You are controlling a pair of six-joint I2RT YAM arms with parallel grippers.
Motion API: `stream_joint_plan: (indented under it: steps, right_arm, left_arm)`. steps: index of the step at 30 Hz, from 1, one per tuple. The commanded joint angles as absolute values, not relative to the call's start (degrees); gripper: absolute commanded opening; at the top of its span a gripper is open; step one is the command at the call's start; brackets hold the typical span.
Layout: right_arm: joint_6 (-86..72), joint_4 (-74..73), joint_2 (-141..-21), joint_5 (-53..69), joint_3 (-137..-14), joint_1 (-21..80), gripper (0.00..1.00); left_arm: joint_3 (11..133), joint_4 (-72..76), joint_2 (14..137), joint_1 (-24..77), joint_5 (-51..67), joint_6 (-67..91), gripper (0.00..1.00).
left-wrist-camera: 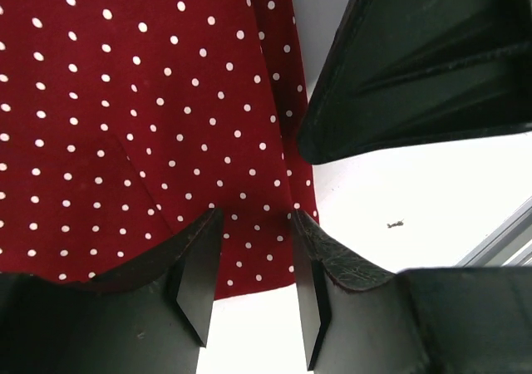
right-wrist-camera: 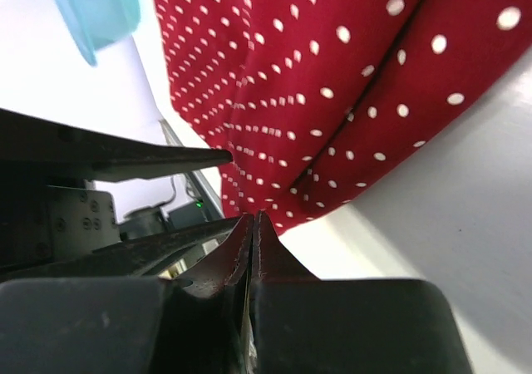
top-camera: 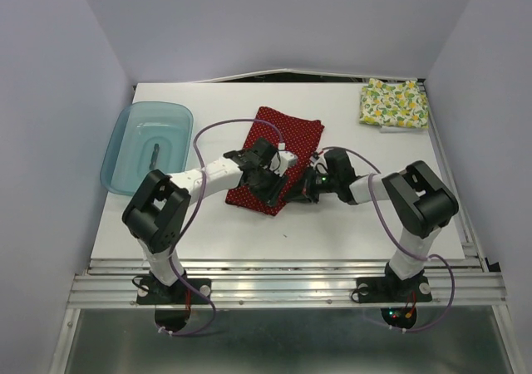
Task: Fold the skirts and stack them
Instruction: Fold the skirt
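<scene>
Red dotted skirt [top-camera: 287, 129] partly hidden by left pincer [left-wrist-camera: 256, 218], jaws apart, and right pincer [right-wrist-camera: 253, 218], closed.

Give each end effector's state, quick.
Left end effector: open, over the red skirt's edge, gripping nothing.
Right end effector: closed at the skirt's edge; grip on cloth cannot be told.

Nothing legible appeared anywhere. The dark red polka-dotted cloth skirt [top-camera: 283, 129] and the cream fruit-print cloth skirt [top-camera: 394, 102] bore only their printed patterns, and the translucent blue plastic tray [top-camera: 170, 125] was unmarked.
</scene>
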State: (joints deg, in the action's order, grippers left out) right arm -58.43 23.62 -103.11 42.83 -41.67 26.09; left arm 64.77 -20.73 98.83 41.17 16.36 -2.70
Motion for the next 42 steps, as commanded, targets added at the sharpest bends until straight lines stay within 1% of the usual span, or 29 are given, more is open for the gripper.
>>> stream_joint_plan:
  steps: [1,7,9,10,12,14,17,18,22,30,42]
  right_arm:
    - [-55.8,22.3,-104.8,42.1,-42.5,26.7,0.01]
    - [-53.4,20.1,-106.1,41.1,-43.0,26.7,0.01]
    - [-52.2,19.1,-107.0,40.9,-43.4,26.7,0.01]
    - [-51.9,18.6,-107.7,40.7,-43.7,26.7,0.01]
    - [-51.5,18.1,-108.5,40.6,-44.1,26.7,0.01]
    - [-51.5,18.2,-109.2,40.6,-44.4,27.2,0.01]
    - [-51.2,17.8,-109.5,40.3,-45.0,27.8,0.01]
    - [-51.2,17.8,-109.5,40.3,-45.1,27.8,0.01]
    - [-51.1,17.8,-109.5,40.2,-45.1,27.8,0.01]
    - [-51.0,17.4,-108.9,40.0,-44.9,28.3,0.01]
    - [-50.9,17.2,-107.9,40.3,-45.3,28.3,0.01]
  left_arm:
    - [67.1,-21.0,99.1,41.4,18.3,-2.1,0.49]
    - [67.4,-20.8,100.5,41.7,18.6,-2.0,0.49]
    - [67.9,-20.7,100.9,41.7,18.5,-1.9,0.43]
    - [68.0,-20.7,101.1,41.7,18.5,-1.9,0.37]
    - [68.4,-20.8,101.3,41.7,18.5,-1.9,0.34]
    - [68.6,-20.9,101.5,41.7,18.6,-1.8,0.29]
    - [68.6,-21.1,101.7,41.7,19.1,-2.0,0.2]
    - [68.6,-21.2,101.6,41.7,19.2,-2.1,0.13]
    - [69.2,-21.1,100.5,41.7,20.1,-1.9,0.0]
    - [70.4,-20.3,98.2,41.7,20.9,-0.6,0.0]
    - [69.4,-18.4,101.2,42.9,22.8,-0.4,0.0]
